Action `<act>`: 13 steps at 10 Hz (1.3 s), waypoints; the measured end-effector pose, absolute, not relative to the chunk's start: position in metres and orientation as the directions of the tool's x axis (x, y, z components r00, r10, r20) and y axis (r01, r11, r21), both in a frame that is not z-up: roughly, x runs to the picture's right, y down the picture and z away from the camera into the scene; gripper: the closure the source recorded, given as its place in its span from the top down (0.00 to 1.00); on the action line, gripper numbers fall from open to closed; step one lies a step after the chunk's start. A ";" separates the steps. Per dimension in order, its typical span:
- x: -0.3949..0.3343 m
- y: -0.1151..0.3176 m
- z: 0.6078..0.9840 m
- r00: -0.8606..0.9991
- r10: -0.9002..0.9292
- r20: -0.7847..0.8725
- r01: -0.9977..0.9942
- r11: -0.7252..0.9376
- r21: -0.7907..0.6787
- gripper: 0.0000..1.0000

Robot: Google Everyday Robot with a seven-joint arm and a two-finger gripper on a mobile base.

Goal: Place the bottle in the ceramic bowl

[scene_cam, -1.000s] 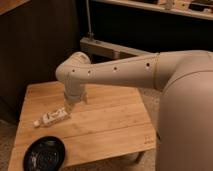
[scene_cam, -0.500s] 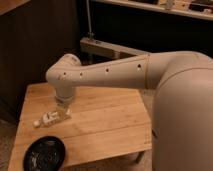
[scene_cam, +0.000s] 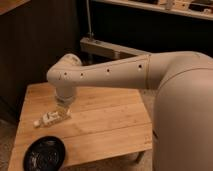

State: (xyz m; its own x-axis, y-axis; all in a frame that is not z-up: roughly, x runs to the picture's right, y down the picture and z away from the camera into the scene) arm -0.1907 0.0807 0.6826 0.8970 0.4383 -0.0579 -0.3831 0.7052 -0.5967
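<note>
- Gripper (scene_cam: 60,112) is at the right end of the bottle (scene_cam: 46,120), with its fingers apart. I cannot tell if it touches the bottle.
- Bottle lies on its side on the left part of the wooden table (scene_cam: 110,120). It is not lifted yet.
- Ceramic bowl (scene_cam: 45,154) sits at the front left corner, near the bottle but apart from it.
- Left to do, I think: grab, lift, carry over, let go.
- Count: one bottle, one bowl, one table, one arm (scene_cam: 110,70).

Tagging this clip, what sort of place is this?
Likely a lab or office corner: a wooden table, a metal rack behind it, and a robot's pincer above a bottle near a bowl.
</note>
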 end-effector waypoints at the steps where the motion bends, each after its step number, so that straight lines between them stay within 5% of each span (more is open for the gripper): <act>1: -0.190 0.078 0.684 0.900 0.434 -0.042 -0.371 0.713 -0.595 0.65; 5: -0.201 0.041 0.697 0.935 0.193 0.296 -0.011 0.854 -0.520 0.65; 9: -0.225 0.034 0.707 0.829 -0.114 0.547 0.387 0.824 -0.414 0.65; 13: -0.234 0.032 0.711 0.744 -0.219 0.631 0.520 0.783 -0.342 0.65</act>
State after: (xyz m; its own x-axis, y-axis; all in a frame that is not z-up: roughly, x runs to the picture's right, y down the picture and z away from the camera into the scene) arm -0.2335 0.0323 0.7111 0.7445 -0.2187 0.6308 0.5198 0.7829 -0.3420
